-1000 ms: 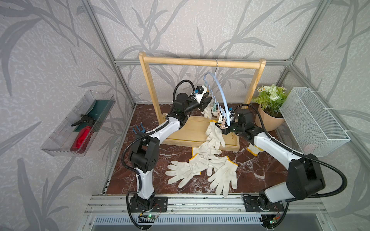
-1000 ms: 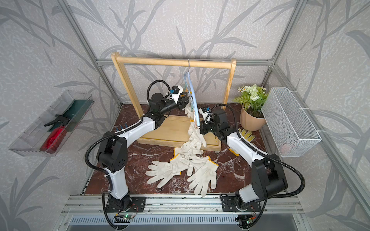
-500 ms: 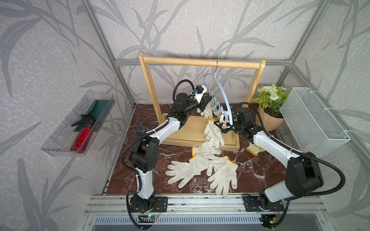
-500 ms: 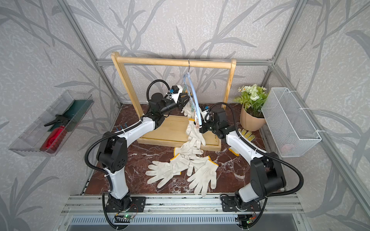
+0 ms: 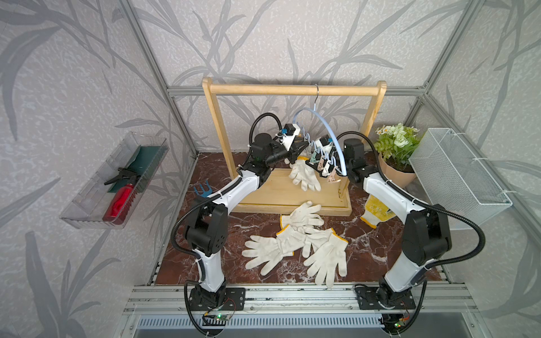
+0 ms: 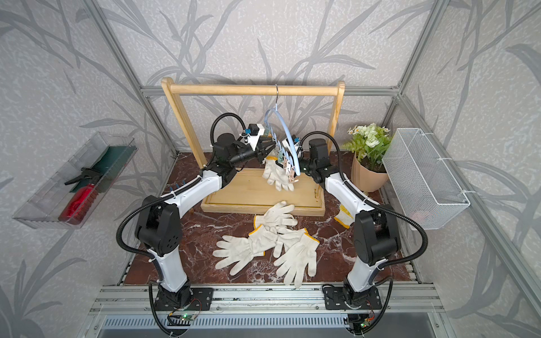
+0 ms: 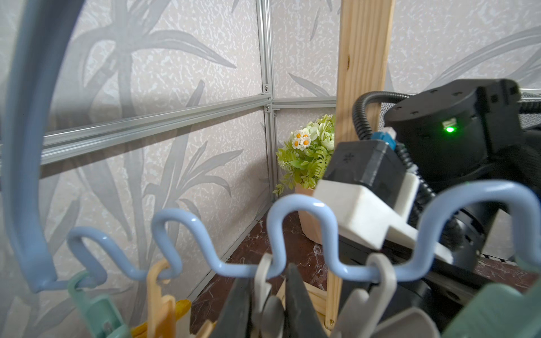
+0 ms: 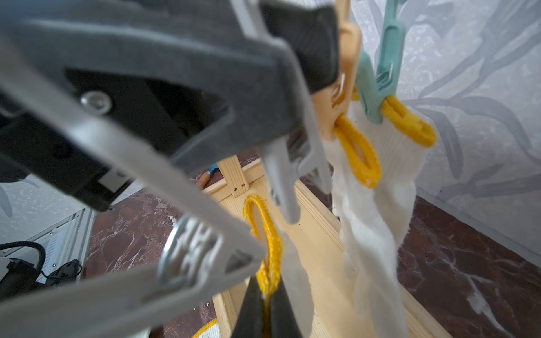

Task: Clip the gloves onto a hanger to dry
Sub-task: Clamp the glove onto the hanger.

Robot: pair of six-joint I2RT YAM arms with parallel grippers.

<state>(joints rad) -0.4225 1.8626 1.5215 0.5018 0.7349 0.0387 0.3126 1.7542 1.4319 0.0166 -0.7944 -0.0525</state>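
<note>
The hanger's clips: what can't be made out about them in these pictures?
- Both top views: the clips are too small and bunched to count.
- Left wrist view: the bottom edge cuts off the grey clip that the left gripper pinches.
- Right wrist view: the nearest clip is blurred; whether it bites the cuff held by the right gripper is unclear.

No text, number, brand or sign could be read in any view. The yellow glove bore faint printed marks, too small to make out.
</note>
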